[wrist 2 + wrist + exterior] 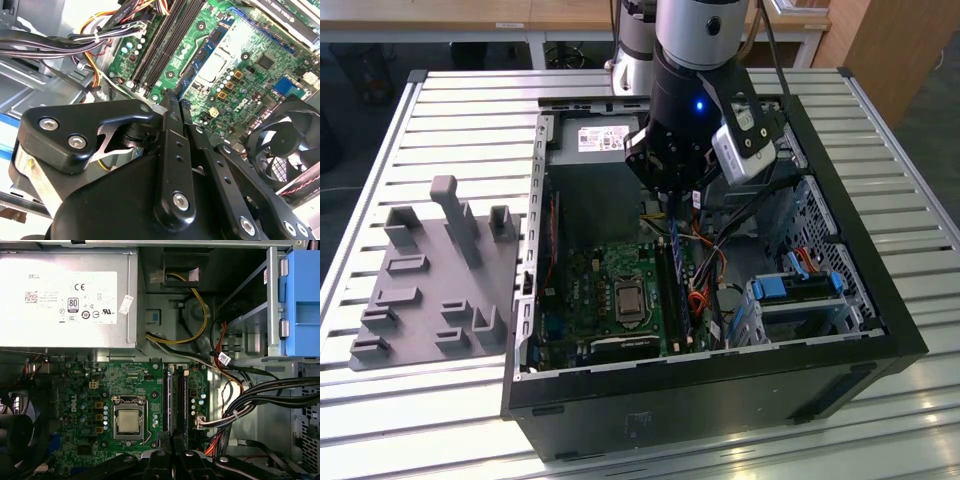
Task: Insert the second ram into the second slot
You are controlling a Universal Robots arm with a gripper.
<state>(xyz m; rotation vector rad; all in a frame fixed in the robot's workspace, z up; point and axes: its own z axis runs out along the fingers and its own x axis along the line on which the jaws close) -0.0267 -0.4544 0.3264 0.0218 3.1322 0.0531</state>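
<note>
In the first wrist view we see the gripper [173,439] with its fingers drawn together and the second ram held between them. The ram [168,400] hangs on edge above the memory slots, not yet inserted. Farther off lies the power supply [65,295].

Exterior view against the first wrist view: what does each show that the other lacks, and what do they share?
The exterior view adds the grey fixture tray on the slatted table and the arm over the open case. The first wrist view adds a yellow cable loop beside the power supply. Both show the processor socket and memory slots beside it.
</note>
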